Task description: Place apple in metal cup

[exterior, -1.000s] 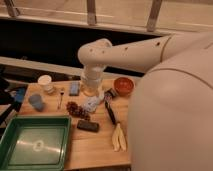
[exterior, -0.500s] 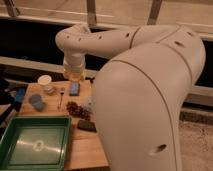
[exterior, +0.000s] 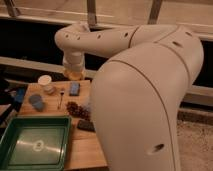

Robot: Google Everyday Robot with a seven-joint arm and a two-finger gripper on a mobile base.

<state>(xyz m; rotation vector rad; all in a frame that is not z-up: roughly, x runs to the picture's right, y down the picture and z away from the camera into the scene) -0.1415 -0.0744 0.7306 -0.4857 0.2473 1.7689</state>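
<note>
**At the table's far edge, gripper in view to the left of the arm**

Nearest me, at the lower left of the frame, a green tray (exterior: 35, 145) sits on the wooden table (exterior: 82, 150), its left corner cut off by the frame edge. The white arm (exterior: 145, 95) fills the whole right side and covers whatever part of the table lies there. I cannot make out the metal cup anywhere.

Just past the tray lies a dark bar (exterior: 85, 125), partly tucked under the arm. Beyond it is a dark reddish cluster (exterior: 75, 107) that I cannot identify.

Farther back to the left stands a blue-grey cup (exterior: 36, 101), with a thin utensil (exterior: 61, 97) beside it. A blue block (exterior: 74, 89) and a white paper cup (exterior: 45, 82) sit deeper still.

The gripper (exterior: 75, 73) hangs at the upper left of centre, over the table's far edge and just behind the blue block. Only the wrist above it reads clearly. Right under that is a yellow-orange patch that is part of the gripper itself. I cannot tell how wide the gripper stands, or whether it has hold of anything.

Behind everything are a dark band and a railing (exterior: 90, 15).
</note>
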